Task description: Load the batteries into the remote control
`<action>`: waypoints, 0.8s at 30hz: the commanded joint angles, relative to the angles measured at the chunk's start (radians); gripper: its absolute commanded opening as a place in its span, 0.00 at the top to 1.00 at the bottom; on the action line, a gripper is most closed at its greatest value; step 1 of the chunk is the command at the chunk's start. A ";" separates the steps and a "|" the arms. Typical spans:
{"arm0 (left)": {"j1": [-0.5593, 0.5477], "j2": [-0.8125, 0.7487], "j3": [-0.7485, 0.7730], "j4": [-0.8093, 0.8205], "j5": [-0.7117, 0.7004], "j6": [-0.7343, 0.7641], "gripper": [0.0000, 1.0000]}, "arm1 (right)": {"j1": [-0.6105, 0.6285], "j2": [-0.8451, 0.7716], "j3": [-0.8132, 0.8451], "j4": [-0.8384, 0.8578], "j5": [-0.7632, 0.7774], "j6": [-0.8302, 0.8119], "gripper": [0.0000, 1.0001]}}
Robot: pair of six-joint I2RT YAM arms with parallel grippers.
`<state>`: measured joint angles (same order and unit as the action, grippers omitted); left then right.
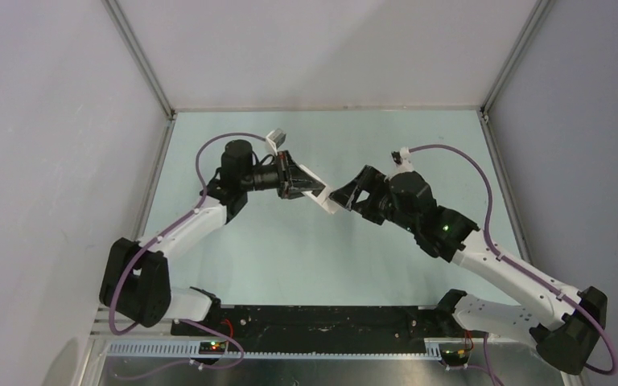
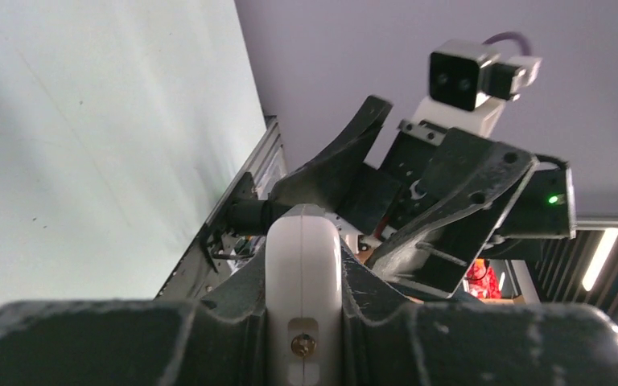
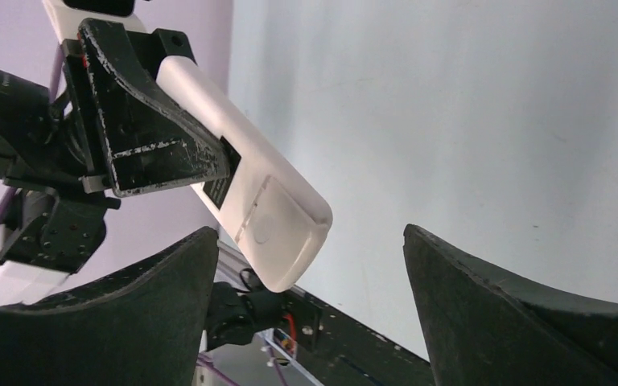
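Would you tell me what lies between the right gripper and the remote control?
Nothing: the right wrist view shows bare air between the open right gripper and the free end of the remote control.

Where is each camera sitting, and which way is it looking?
Top external: above and behind the arms, looking down at the table; both arms show, left gripper shut on the remote control, right gripper open at its tip.
Left wrist: on that wrist, looks along its own fingers, past the remote's edge, at the right gripper.
Right wrist: on that wrist, looks between its own open fingers at the remote.
All three share the remote; each wrist sees the other gripper.
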<state>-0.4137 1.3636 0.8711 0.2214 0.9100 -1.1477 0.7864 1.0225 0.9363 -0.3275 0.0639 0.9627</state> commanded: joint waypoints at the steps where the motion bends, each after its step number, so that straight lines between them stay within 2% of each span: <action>1: 0.011 -0.066 0.060 0.026 -0.017 -0.094 1.00 | 0.036 -0.056 -0.054 0.170 0.068 0.109 0.13; 17: 0.011 -0.163 0.089 0.037 -0.035 -0.222 1.00 | 0.061 -0.075 -0.118 0.397 0.055 0.086 0.26; 24: 0.011 -0.194 0.095 0.100 -0.030 -0.314 1.00 | 0.072 -0.062 -0.159 0.513 0.034 0.063 0.29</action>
<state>-0.4068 1.2179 0.9127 0.2295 0.8673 -1.3754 0.8486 0.9611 0.8001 0.0807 0.0963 1.0531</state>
